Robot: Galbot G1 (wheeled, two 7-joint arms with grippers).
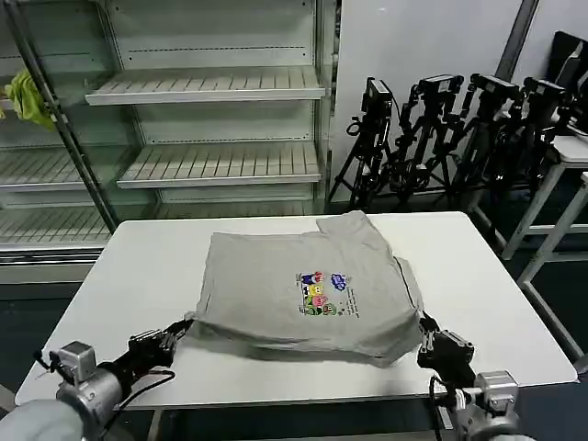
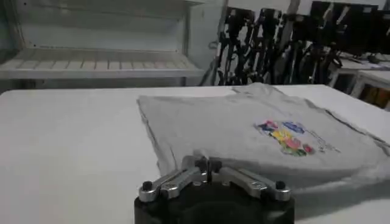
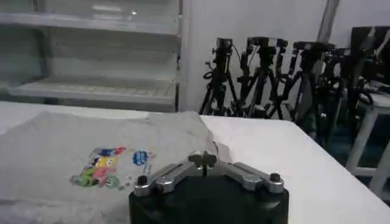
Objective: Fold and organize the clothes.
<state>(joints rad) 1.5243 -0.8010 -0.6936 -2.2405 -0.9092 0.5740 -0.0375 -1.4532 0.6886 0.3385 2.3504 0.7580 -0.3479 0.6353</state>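
I see the shirt (image 1: pixel 308 289) partly folded at table (image 1: pixel 138 266) centre; left claw (image 1: pixel 186 324) at 7 and right claw (image 1: pixel 424 323) at 5 pinch its near corners, more folds remain.

You're in a lab or studio set up like a shop: bare shelves (image 1: pixel 207 84) in a glass-fronted cooler stand beyond the table's (image 1: pixel 138 276) far edge, and a row of tripods (image 1: pixel 441 138) lines the wall.

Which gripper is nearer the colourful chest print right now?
Right. The right gripper sits at the shirt's near right corner, close to the print; the left gripper is at the near left corner, farther off.
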